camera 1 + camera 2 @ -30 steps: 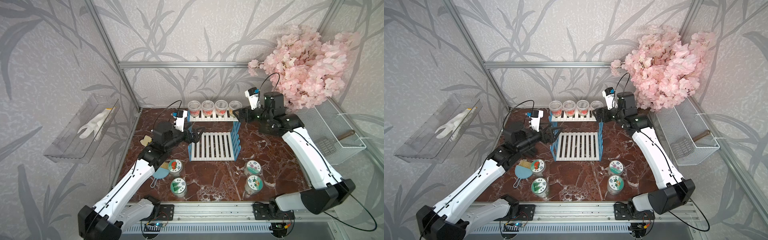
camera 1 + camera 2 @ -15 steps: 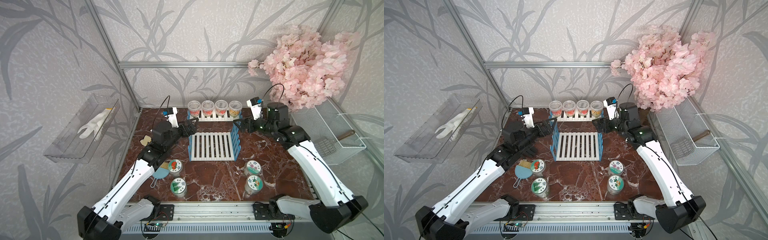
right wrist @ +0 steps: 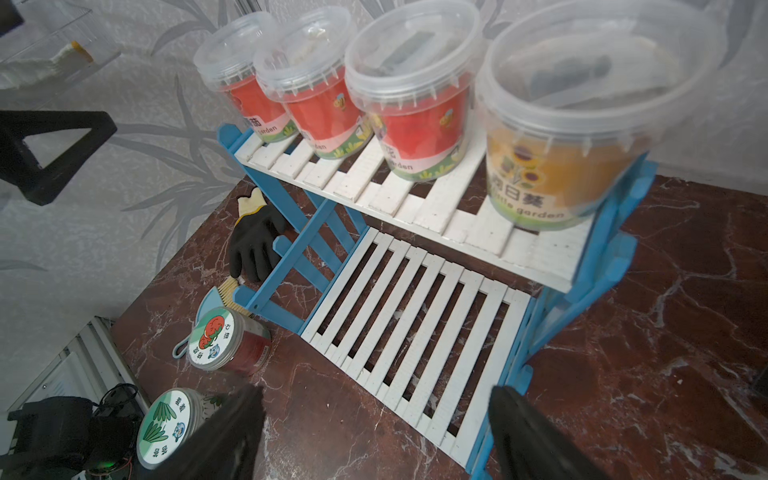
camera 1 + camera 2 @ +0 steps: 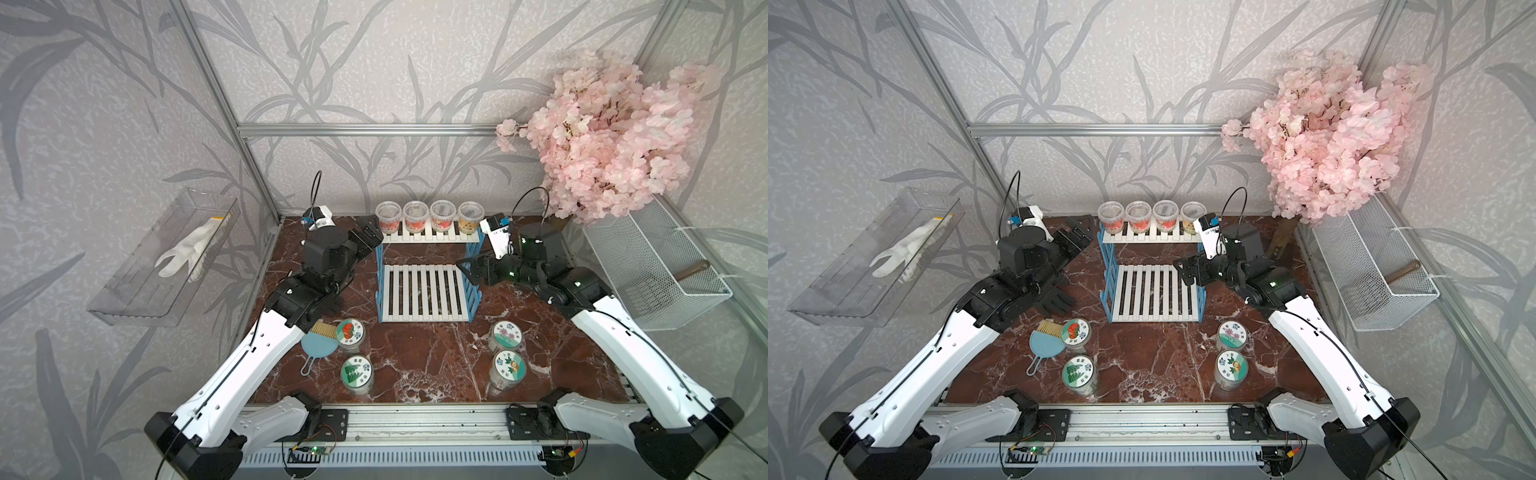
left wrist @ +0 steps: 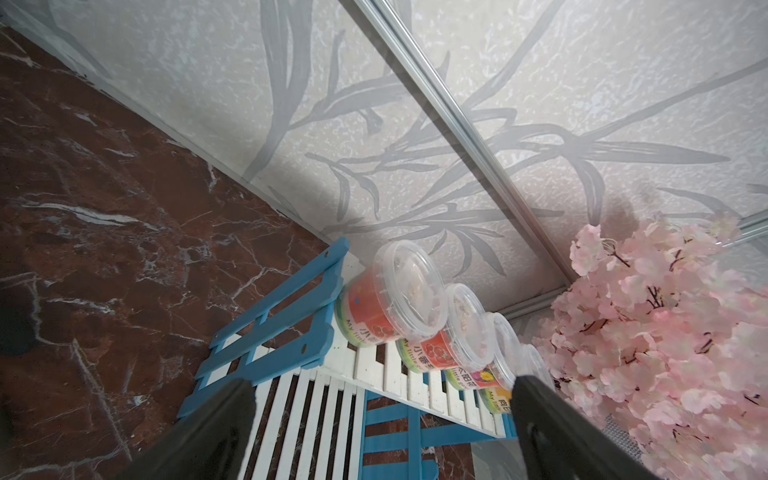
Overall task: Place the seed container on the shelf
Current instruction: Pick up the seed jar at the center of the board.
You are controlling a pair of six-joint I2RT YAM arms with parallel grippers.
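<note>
**Finding 1.** The sunflower seed tub (image 3: 582,124) stands upright, axis vertical, at the right end of the upper tier of the shelf (image 4: 422,293). It sits hard by the blue side frame (image 3: 615,249).

**Finding 2.** The right gripper (image 4: 466,272) hangs just in front of and below the tub, over the lower tier's right edge. Its jaws are well apart with nothing between them. This arm is the nearer.

**Finding 3.** The left gripper (image 4: 372,236), spread fully and empty, sits by the row's opposite end. 3 red tubs (image 4: 415,214) stand between it and the sunflower seed tub.

**Assessment.** Placement looks done, though the tub's seating is blurred. 4 lidded jars (image 4: 506,334) stand on the marble table (image 4: 415,361), well clear. The side frame is the nearest obstruction to a withdrawal.
</note>
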